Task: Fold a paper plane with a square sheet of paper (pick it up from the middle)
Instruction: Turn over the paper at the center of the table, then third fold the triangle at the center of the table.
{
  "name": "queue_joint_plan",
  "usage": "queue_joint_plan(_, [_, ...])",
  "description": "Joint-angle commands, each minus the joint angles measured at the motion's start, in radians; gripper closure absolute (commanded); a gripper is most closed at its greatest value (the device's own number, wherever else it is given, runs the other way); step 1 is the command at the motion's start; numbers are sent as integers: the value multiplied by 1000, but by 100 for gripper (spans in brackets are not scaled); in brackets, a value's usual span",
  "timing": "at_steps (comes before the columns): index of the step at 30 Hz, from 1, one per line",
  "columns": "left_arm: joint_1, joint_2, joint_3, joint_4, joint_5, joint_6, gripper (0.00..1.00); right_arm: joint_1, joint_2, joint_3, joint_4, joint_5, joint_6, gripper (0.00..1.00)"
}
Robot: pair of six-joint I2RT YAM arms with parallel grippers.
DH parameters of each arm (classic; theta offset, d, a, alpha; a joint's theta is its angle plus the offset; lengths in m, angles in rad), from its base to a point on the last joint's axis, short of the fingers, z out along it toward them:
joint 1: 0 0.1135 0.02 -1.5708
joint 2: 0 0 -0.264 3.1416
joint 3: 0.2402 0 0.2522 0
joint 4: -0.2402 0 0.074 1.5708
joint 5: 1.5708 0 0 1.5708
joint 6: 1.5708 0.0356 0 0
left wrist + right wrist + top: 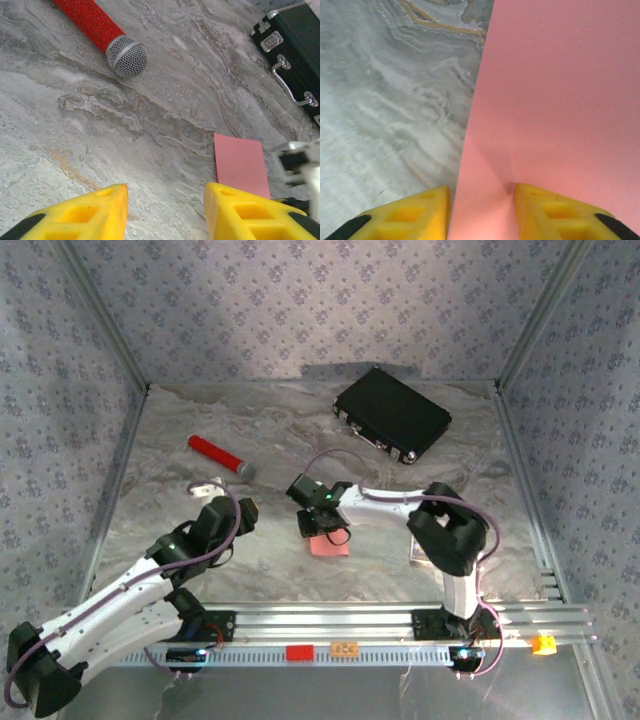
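The right gripper [482, 212] stands with its two yellow fingers [400, 217] parted, a sheet of pink paper [560, 100] lying in the gap between them. The paper's left edge runs away just inside the left finger. Grey marbled table [385, 90] lies bare to the left.

Paper [331, 548] lies on table [272, 572], before case [392, 415].

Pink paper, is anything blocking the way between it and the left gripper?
Nothing visible blocks it. Just bare table lies between the left gripper and the pink paper. The microphone and the black case sit farther back, off that path. The right gripper is over the paper itself, jaws apart.
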Motion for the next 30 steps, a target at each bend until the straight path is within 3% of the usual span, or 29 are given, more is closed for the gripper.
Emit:
queue_joint_plan(1, [7, 25, 13, 8, 27, 7, 56, -45, -152, -90, 151, -157, 9, 53])
queue_joint_plan(6, [13, 104, 29, 51, 89, 24, 55, -157, -315, -274, 263, -249, 60, 53])
queue_joint_plan(14, [21, 313, 74, 160, 289, 59, 56, -356, -328, -529, 561, -533, 178, 87])
queue_joint_plan(19, [22, 408, 106, 182, 346, 60, 56, -387, -250, -543, 643, -596, 201, 90])
queue_joint_plan(30, [26, 443, 103, 185, 355, 55, 57, -377, -124, -562, 735, -649, 248, 92])
